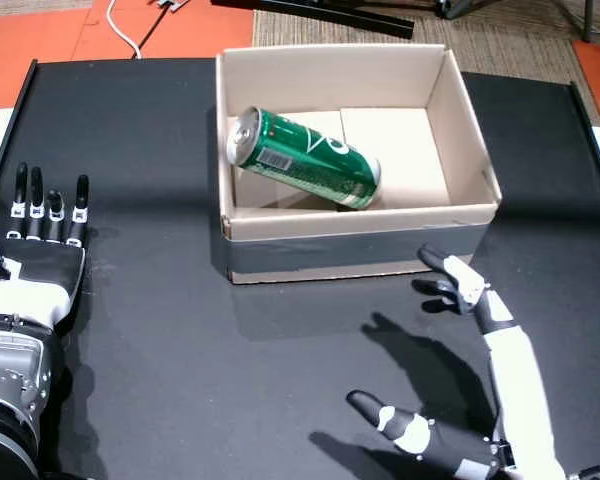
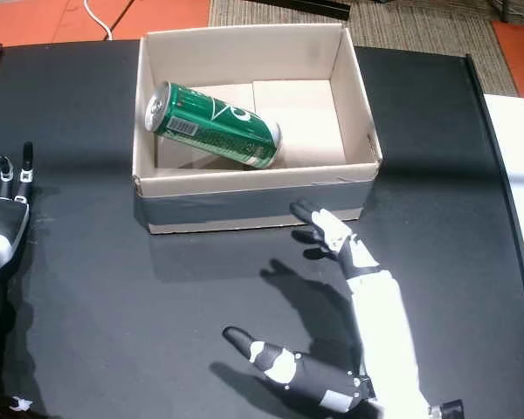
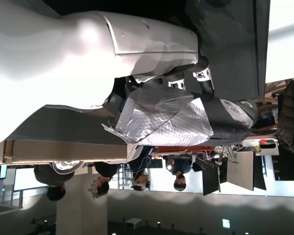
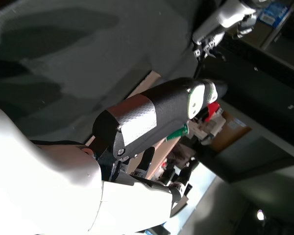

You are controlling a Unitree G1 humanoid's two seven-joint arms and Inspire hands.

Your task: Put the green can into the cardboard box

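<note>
Black matting covers the table (image 1: 160,380) in both head views, with orange floor and a strip of grey carpet beyond its far edge. On it stands the cardboard box (image 1: 355,245), open at the top, its near wall banded with grey tape. The green can (image 1: 305,160) is already inside, lying on its side and tilted, its silver top raised against the box's left wall and its base down on the box floor near the middle. The right hand (image 1: 480,400) hovers over the table just in front of the box, holding nothing, thumb and fingers spread wide apart; its fingertips (image 1: 435,258) reach close to the taped wall without touching it. The left hand (image 1: 42,245) hovers near the table's left edge, well away from the box, fingers straight and side by side, empty. People sit at desks in the background of the left wrist view.
</note>
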